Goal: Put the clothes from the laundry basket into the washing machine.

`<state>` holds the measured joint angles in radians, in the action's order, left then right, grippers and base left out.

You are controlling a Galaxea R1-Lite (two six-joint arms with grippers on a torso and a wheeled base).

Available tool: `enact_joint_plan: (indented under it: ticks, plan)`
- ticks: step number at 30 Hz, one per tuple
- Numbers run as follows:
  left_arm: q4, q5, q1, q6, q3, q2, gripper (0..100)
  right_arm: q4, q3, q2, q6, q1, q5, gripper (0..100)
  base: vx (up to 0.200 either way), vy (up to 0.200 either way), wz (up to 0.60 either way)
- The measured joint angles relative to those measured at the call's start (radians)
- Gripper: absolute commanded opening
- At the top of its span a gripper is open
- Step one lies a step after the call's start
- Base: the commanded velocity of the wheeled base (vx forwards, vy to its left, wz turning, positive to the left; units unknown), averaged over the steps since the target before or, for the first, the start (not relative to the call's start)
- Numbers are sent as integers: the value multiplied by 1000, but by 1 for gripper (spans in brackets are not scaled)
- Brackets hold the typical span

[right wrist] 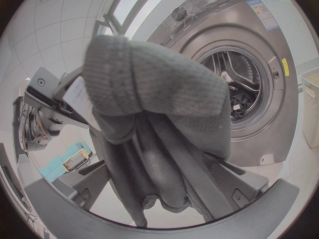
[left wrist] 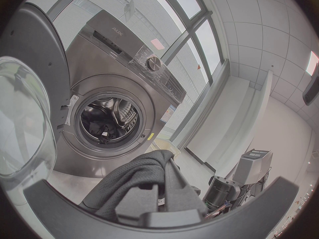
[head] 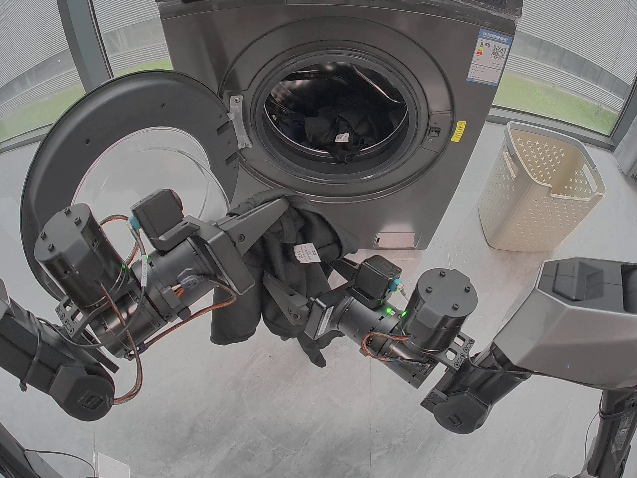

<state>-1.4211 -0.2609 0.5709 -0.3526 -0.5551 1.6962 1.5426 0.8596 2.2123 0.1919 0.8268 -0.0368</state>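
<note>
The job looks well along to me. A heap of dark clothes [head: 332, 127] already lies in the drum of the washing machine [head: 431, 187]. Its door [head: 99, 134] is swung wide open at nine o'clock from the opening. The laundry basket [head: 531, 194] stands on the floor at about four o'clock from the drum. What I can see of its inside is bare, though I cannot see all the way to its bottom.

What is left, I judge, is the one dark garment [head: 279, 260] I hold in the air. It hangs at six o'clock below the drum opening, just in front of the machine and clear of the floor. It must be lifted to the opening and pushed in.

My left jaws are clamped on its upper edge, and the cloth drapes over them. My right jaws stand apart lower down, with the hanging cloth between them but not pinched.

The garment is a dark grey, mesh-like knit, limp and bunched in folds. A white tag [head: 306, 252] shows near its middle. A loose tail trails down toward six o'clock and may snag on the drum's rim.
</note>
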Motion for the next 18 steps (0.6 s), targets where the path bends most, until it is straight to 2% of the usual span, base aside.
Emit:
enact_joint_plan:
  ticks: [7,8,18]
  plan:
    - [0,0,2,0,0,1,0,0,41,19,-1,-6,-2,100,0,0,0]
    - [0,0,3,0,0,1,0,0,50,23,-1,-6,-4,0,0,0,0]
    - [0,13,0,-2,-6,5,0,3,74,37,-1,1,-9,0,0,0,0]
